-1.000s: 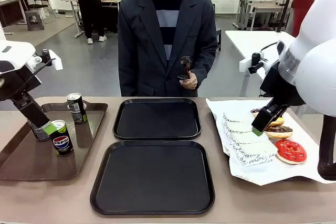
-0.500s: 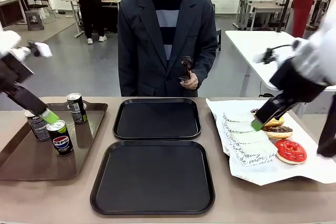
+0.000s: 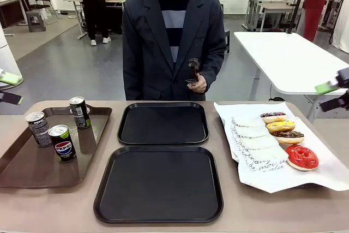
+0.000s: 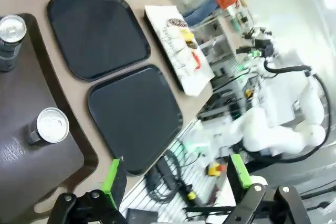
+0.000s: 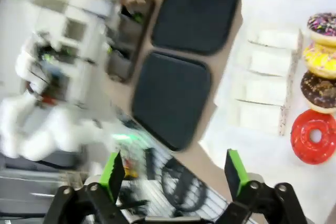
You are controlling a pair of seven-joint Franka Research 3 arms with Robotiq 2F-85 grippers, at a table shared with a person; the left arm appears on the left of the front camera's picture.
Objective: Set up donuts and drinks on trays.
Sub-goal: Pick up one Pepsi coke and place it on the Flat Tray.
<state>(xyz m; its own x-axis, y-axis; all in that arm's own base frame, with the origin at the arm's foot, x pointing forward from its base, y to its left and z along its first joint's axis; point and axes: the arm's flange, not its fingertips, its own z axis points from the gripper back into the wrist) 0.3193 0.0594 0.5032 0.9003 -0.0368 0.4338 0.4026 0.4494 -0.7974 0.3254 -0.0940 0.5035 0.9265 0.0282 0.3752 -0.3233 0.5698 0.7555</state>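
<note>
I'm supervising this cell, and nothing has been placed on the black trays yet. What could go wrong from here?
1. The cans stand close together on the brown tray. The open left gripper could tip a neighbouring can when it closes on one.
2. The donuts lie in a tight row on the white paper. The open right gripper might smear the glaze or drag the next donut along.

front: fixed, faced the person [image 3: 173, 42] across the table [image 3: 54, 205] | left wrist: high, well above the black trays [image 4: 134, 116] lying beyond its fingers [image 4: 113, 178] | right wrist: equally high, shared those trays and the donuts [image 5: 314, 137]
</note>
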